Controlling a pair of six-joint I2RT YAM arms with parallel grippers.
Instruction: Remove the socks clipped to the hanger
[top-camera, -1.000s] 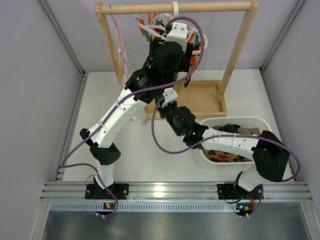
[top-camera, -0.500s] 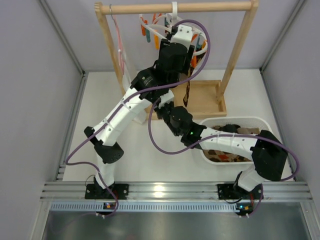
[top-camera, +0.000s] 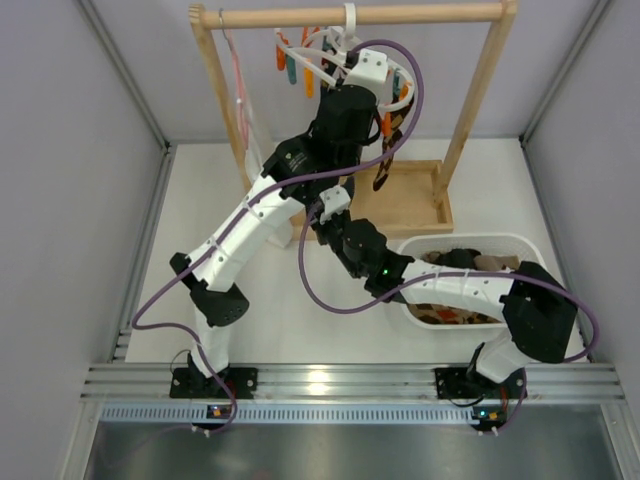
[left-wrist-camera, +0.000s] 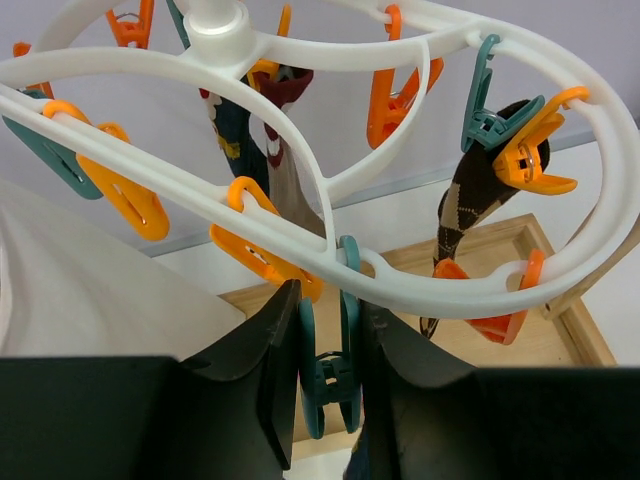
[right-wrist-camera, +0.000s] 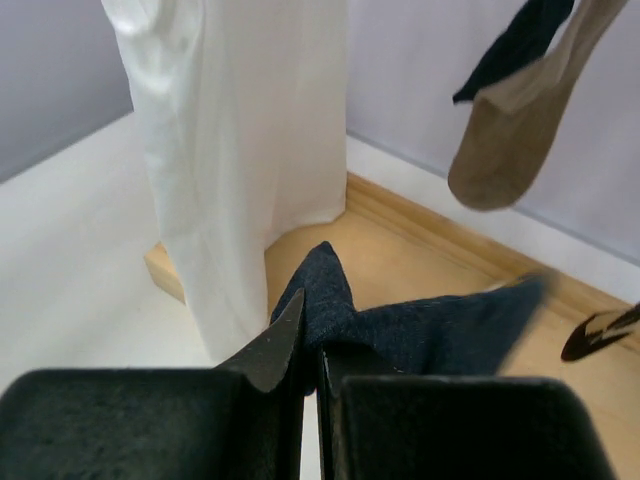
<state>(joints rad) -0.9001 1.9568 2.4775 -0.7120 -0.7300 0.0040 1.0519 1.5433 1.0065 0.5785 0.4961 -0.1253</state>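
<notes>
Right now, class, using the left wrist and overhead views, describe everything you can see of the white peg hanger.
The hanger is a white, glossy plastic oval loop with curved inner ribs meeting at a round hub, hanging from the wooden rail. Orange and teal pegs dangle from it, many empty. One grips a diamond-patterned sock; more socks hang near the hub. The left gripper has its fingers against both sides of a teal peg.

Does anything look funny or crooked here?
Yes: the dark navy sock is stretched out sideways, pinched in the right tool, while the taupe sock behind it hangs loose.
</notes>
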